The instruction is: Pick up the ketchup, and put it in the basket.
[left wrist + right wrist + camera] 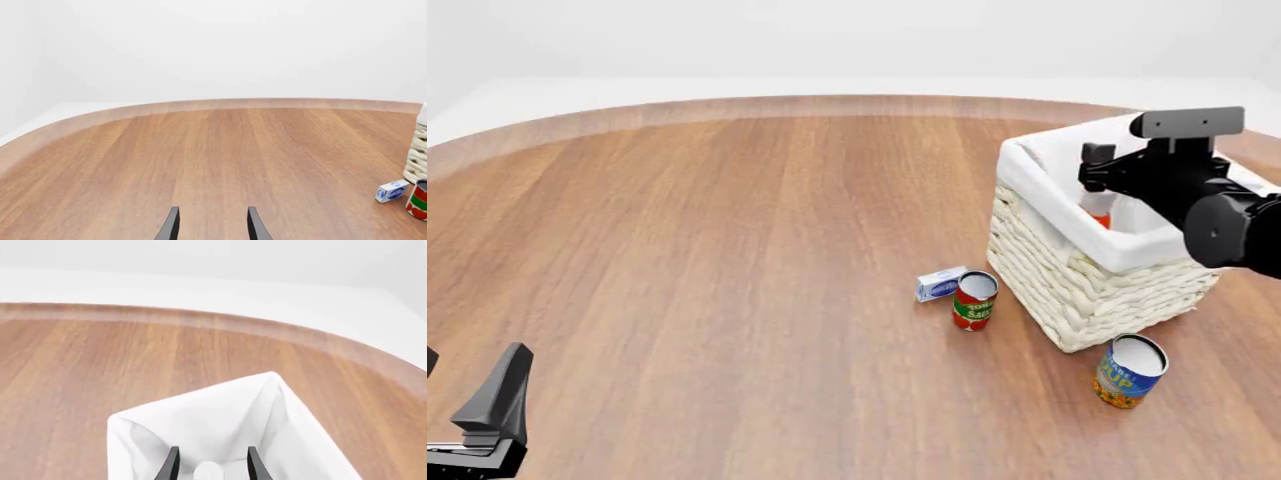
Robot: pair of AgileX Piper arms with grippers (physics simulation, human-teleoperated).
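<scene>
Ketchup [1098,212] sits inside the basket [1054,270], near the table's [721,250] far right edge, its white cap between the right gripper's [210,462] fingers; whether they grip it, cannot tell. Left gripper [212,225] hangs parted, empty, at the near left corner.

Your ketchup [1097,210], white cap up, sits upright between your right fingers [172,465], inside the cream basket [1094,290].
</scene>
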